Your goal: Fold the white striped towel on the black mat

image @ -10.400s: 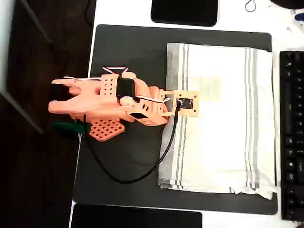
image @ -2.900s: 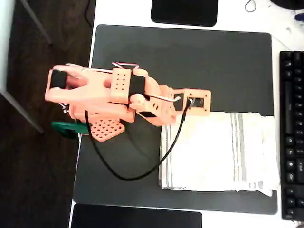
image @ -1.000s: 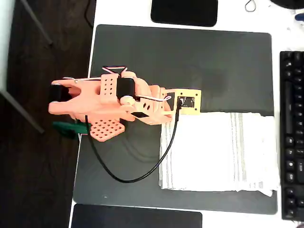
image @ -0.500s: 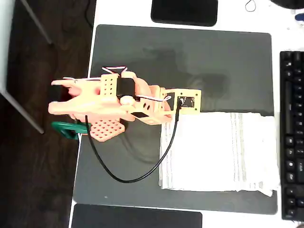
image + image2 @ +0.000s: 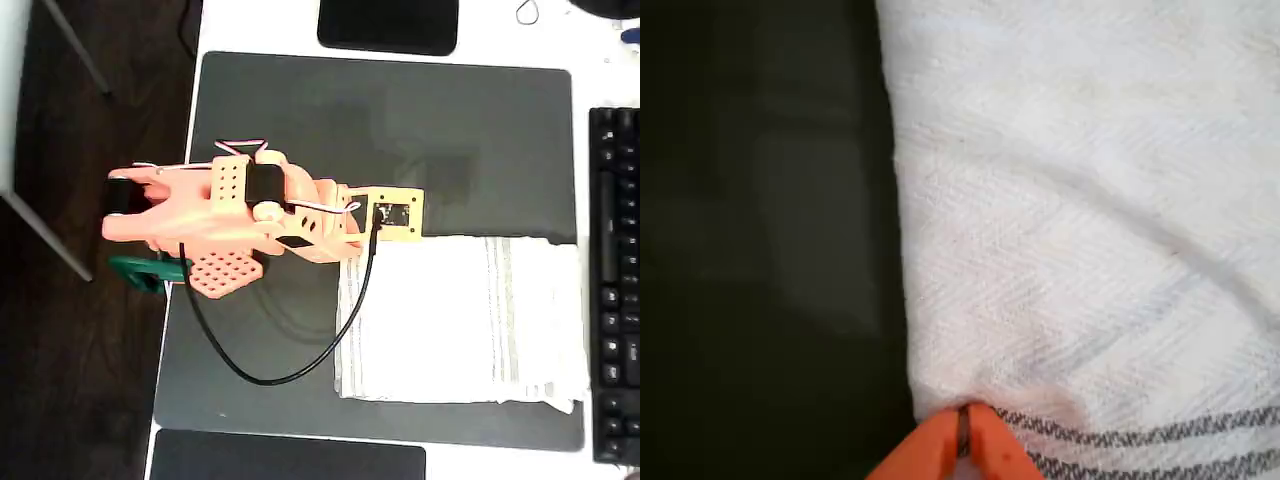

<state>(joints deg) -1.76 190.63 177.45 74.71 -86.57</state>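
The white striped towel (image 5: 465,318) lies folded in half on the lower right part of the black mat (image 5: 300,110), its long fold edge facing the mat's middle. The orange arm (image 5: 240,215) reaches in from the left, and its wrist plate hangs over the towel's upper left corner. In the wrist view my gripper (image 5: 962,442) is shut right at that corner of the towel (image 5: 1080,200). Cloth edge and grey stripes run in between the fingertips (image 5: 930,450), which look pinched on the cloth. The black mat (image 5: 760,240) lies to the left.
A black keyboard (image 5: 615,290) borders the mat on the right. Glossy black rectangles sit at the top (image 5: 388,25) and bottom (image 5: 290,458) edges. A black cable (image 5: 270,375) loops over the mat's left half. The table's left edge drops to a dark floor (image 5: 80,300).
The towel went from spread open to folded in half over ten seconds. The arm drew slightly back left since 2.9 s ago; nothing has moved in the last second.
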